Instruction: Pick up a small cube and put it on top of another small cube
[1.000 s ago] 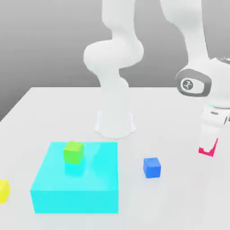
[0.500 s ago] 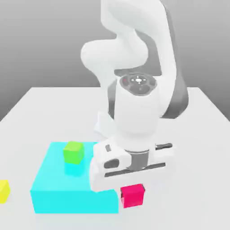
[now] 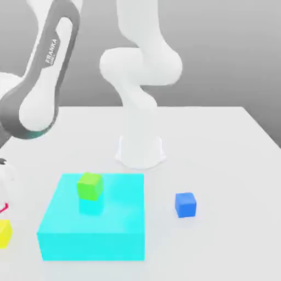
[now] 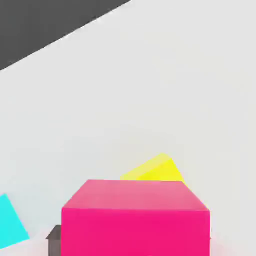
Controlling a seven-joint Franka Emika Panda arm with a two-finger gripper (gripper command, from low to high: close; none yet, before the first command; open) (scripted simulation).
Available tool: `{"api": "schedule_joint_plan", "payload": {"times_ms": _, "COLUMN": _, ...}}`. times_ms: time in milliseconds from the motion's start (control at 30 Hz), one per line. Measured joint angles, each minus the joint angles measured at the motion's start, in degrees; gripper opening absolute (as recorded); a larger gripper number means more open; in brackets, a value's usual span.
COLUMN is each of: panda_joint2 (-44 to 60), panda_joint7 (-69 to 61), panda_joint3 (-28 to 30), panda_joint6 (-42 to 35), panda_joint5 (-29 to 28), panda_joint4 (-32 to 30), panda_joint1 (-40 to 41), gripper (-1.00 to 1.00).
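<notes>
- In the exterior view, you see a white table (image 3: 219, 164) that takes up the lower part of the scene, with a plain grey wall behind it.
- The arm (image 3: 41, 82) bends from its white base (image 3: 140, 151) over to the exterior view's left edge.
- A big cyan block (image 3: 93, 219) lies on the table in front of the base, and a green cube (image 3: 90, 185) sits on top of it, near its back edge.
- A blue cube (image 3: 185, 204) stands on the table, apart from the block on the exterior view's right.
- The yellow cube (image 3: 4, 232) rests on the table at the left edge, cut by the frame. Just above it you see a thin red-pink sliver at the edge.
- In the hand view, the magenta-pink cube (image 4: 135, 220) is large and near the camera, above the white table.
- A dark piece shows at its lower side; you cannot tell if the claw pinches the cube or is spread.
- The yellow cube shows just behind the pink cube, partly hidden by it.
- A corner of the cyan block is at the side, and a dark area lies beyond the table's far edge.
</notes>
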State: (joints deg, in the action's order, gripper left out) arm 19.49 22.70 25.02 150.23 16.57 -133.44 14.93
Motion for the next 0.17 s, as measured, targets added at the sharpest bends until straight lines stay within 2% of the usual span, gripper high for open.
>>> {"api": "schedule_joint_plan", "payload": {"times_ms": 33, "panda_joint2": 2.0, "panda_joint7": -1.2, "panda_joint3": -1.3, "panda_joint6": 1.7, "panda_joint5": 1.8, "panda_joint4": 0.2, "panda_joint1": 1.1, "gripper": -1.00}}
{"api": "schedule_joint_plan", "payload": {"times_ms": 67, "panda_joint2": 3.2, "panda_joint7": -2.0, "panda_joint3": -2.1, "panda_joint6": 2.6, "panda_joint5": 2.8, "panda_joint4": 0.3, "panda_joint1": 1.8, "gripper": 1.00}}
{"api": "schedule_joint_plan", "payload": {"times_ms": 167, "panda_joint2": 3.2, "panda_joint7": -2.0, "panda_joint3": -2.1, "panda_joint6": 2.6, "panda_joint5": 2.8, "panda_joint4": 0.3, "panda_joint1": 1.8, "gripper": 1.00}}
